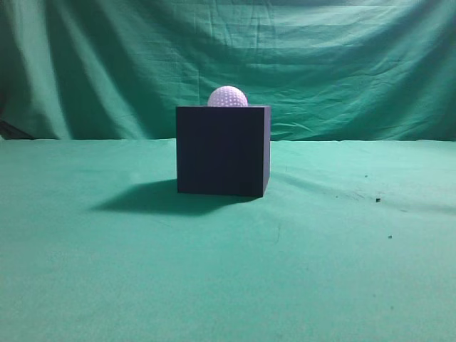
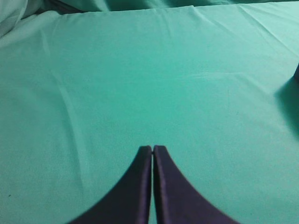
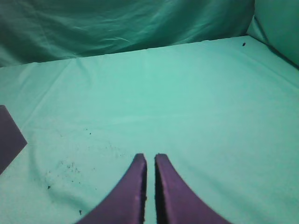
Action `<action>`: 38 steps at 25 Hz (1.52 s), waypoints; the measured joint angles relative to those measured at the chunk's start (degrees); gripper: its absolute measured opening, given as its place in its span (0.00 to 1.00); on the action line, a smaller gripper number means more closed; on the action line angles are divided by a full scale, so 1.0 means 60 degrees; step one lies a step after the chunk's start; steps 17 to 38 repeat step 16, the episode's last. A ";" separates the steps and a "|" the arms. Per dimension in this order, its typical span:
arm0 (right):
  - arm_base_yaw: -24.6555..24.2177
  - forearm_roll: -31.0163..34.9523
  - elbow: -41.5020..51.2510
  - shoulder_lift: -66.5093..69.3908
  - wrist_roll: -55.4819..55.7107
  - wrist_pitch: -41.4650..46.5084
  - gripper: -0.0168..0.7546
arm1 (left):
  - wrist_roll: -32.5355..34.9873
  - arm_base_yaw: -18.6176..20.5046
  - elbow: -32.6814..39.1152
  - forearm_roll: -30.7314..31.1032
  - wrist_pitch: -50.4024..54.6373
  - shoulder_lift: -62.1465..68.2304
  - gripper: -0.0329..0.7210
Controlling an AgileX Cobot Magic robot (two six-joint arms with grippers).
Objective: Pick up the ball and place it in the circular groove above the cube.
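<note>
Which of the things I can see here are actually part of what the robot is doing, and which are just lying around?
Part of the job:
- the ball, sitting on top of the cube
- the cube
- left gripper and right gripper, both shut and holding nothing

Just there:
- green cloth covering the table and hanging behind
- dark specks on the cloth

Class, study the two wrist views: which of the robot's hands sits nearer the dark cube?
Probably the right. A corner of the cube shows left of the right hand. Beside the left hand, only a dark sliver and shadow show at the far right edge.
</note>
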 joint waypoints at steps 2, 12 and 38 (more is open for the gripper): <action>0.0000 0.0021 0.0000 0.0000 0.0000 0.0208 0.02 | 0.0000 0.0000 0.0000 0.0000 0.0000 0.0000 0.04; 0.0000 0.0058 0.0000 0.0000 -0.0175 0.0571 0.09 | 0.0000 0.0000 0.0000 0.0000 0.0000 0.0000 0.04; 0.0000 0.0058 0.0007 0.0000 -0.0160 0.0571 0.09 | 0.0000 0.0000 0.0000 0.0000 0.0000 0.0000 0.04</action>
